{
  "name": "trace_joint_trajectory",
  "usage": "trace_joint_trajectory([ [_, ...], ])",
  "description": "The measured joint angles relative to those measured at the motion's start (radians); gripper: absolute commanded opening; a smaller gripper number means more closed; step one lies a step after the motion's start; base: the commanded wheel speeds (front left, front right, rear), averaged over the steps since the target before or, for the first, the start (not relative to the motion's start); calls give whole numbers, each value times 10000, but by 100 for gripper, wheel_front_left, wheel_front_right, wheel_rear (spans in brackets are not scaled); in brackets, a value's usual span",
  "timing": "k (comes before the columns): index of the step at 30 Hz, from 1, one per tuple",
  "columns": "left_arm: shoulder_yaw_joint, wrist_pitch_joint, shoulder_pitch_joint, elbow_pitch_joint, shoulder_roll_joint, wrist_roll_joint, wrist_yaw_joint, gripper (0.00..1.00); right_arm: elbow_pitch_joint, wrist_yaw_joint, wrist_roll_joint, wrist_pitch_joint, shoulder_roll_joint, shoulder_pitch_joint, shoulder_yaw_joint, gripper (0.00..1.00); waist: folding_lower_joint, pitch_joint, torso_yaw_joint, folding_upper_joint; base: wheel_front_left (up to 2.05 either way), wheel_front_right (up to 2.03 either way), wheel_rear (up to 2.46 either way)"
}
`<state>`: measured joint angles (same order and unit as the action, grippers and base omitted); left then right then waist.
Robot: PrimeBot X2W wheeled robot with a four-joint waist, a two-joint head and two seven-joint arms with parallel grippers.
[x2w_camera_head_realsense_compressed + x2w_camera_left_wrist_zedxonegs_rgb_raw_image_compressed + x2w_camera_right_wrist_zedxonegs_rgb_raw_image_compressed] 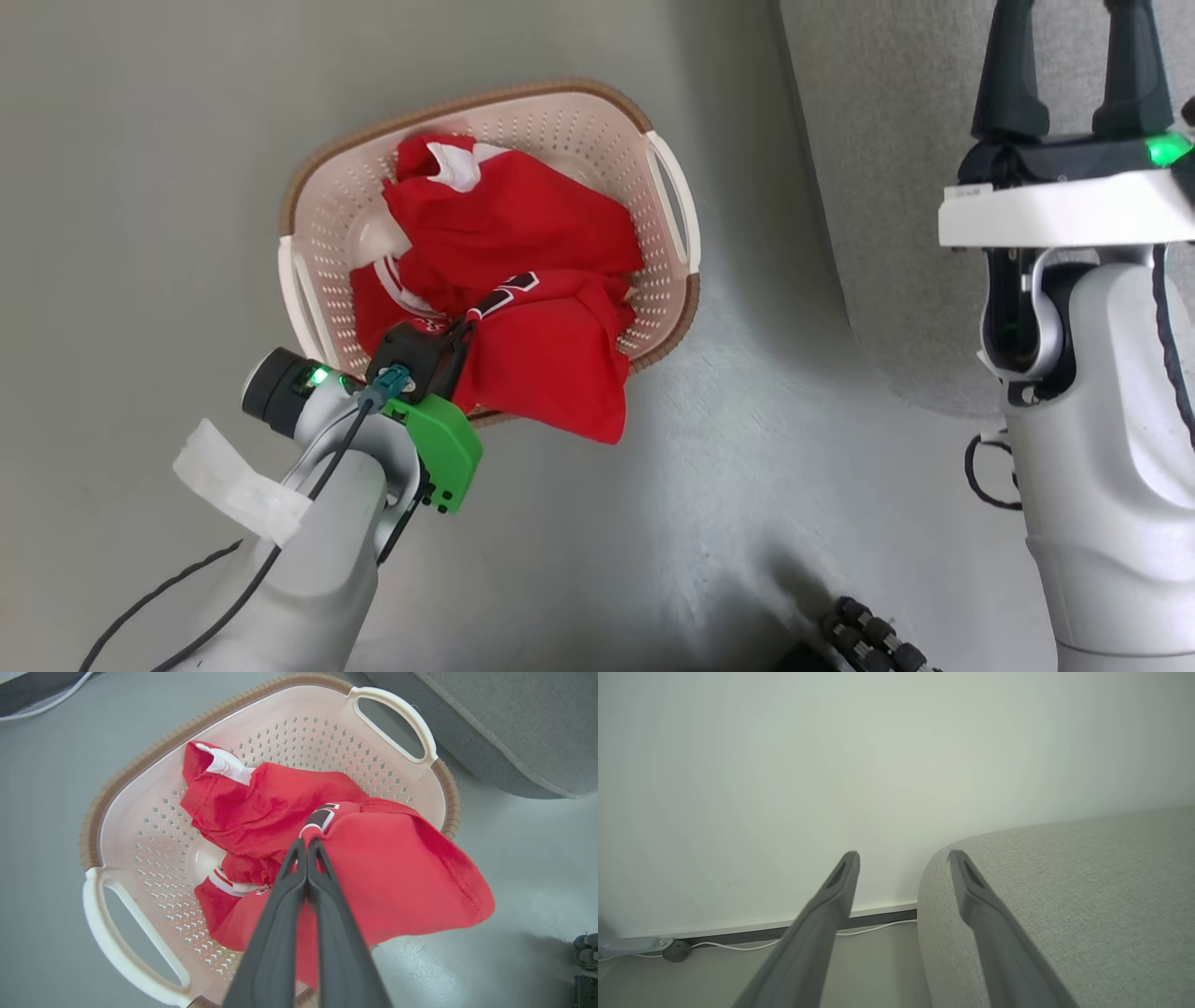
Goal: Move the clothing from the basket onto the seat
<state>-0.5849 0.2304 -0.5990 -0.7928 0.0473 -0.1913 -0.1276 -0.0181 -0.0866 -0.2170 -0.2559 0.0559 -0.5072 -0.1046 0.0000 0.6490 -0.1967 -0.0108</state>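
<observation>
Red clothing (523, 233) covers most of the basket (327, 215) floor; its folded numerals cannot be read. The sofa (934, 112) runs off the head view at 1 o'clock, as do the tips of the right gripper (1071, 28). A dark ribbed thing (868, 639) at 5 o'clock is cut off, unidentifiable

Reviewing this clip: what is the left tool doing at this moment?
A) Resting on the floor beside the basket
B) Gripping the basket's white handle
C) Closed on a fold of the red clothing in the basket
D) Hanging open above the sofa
C: in the left wrist view the left tool has its fingers pressed together on a fold of the red clothing inside the basket.
</observation>
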Motion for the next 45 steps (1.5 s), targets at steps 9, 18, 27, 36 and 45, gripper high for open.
trace_joint_trajectory([
  [9, 84, 100, 0, 192, -35, -562, 0, 0, -535, 159, 71, 0, -8, 895, 136, 100, 0, -1009, 278, 0, 0, 0, 0],
  [18, 113, 134, 8, 456, -61, -980, 0, 0, -805, 339, 121, 0, -21, 1522, 138, 100, 0, -2081, 482, 0, 0, 0, 0],
  [27, 194, 184, 8, 825, -86, -1336, 0, 0, -1093, 522, 155, 0, -25, 2201, 127, 100, 0, -3341, 706, 0, 0, 0, 0],
  [36, 138, 184, 62, 1141, -102, -1860, 0, 0, -1555, 688, 151, 0, -59, 3206, 10, 100, 0, -4756, 1034, 0, 0, 0, 0],
  [45, 56, 184, 312, 1137, -117, -2240, 0, 0, -2096, 884, 151, 2, -69, 4104, -265, 100, -1, -6034, 1391, 0, 0, 0, 0],
])
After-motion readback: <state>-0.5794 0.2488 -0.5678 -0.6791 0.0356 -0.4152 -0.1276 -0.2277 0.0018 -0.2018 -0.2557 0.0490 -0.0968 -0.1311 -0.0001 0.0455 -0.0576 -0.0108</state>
